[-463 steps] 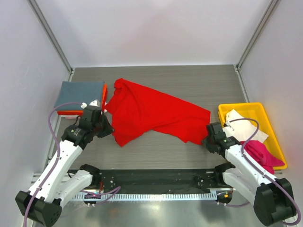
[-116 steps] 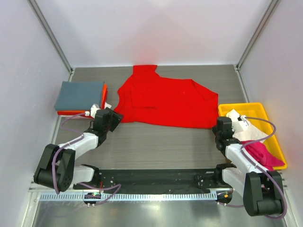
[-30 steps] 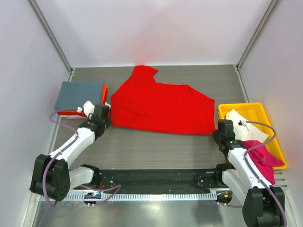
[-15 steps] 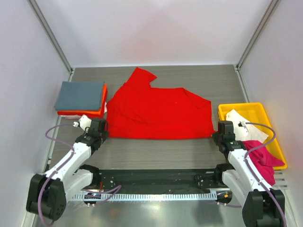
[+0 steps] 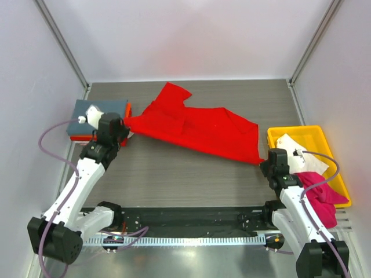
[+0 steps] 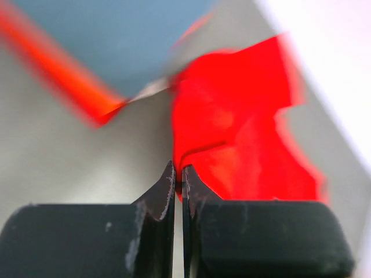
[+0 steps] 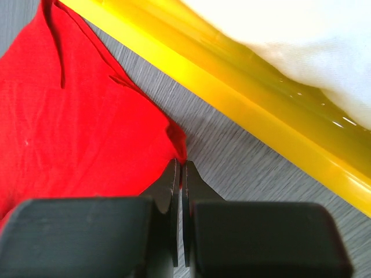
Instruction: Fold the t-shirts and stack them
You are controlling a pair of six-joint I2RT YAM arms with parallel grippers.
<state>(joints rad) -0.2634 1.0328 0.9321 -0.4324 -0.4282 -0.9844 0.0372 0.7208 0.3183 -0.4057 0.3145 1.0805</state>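
The red t-shirt [image 5: 197, 130] lies spread across the middle of the table, its near hem running slantwise. My left gripper [image 5: 124, 125] is shut on the shirt's left corner [image 6: 243, 133], held up beside the folded stack. That stack has a grey-blue t-shirt [image 5: 118, 106] on an orange one [image 5: 128, 110]. My right gripper [image 5: 264, 162] is shut on the red shirt's right corner [image 7: 75, 127], low on the table next to the tray. In the left wrist view the gripper [image 6: 178, 169] pinches red cloth; the right wrist view shows the same of its gripper [image 7: 179, 165].
A yellow tray [image 5: 313, 132] at the right holds a white t-shirt [image 5: 301, 156] and a pink one [image 5: 319, 191]. The tray's rim [image 7: 249, 116] runs close past my right fingers. Walls close in the table at the left, back and right.
My left gripper has swung away from the near edge toward the folded stack, lifting the red shirt's left corner. The hem now slants. The right gripper has moved a little and shut.
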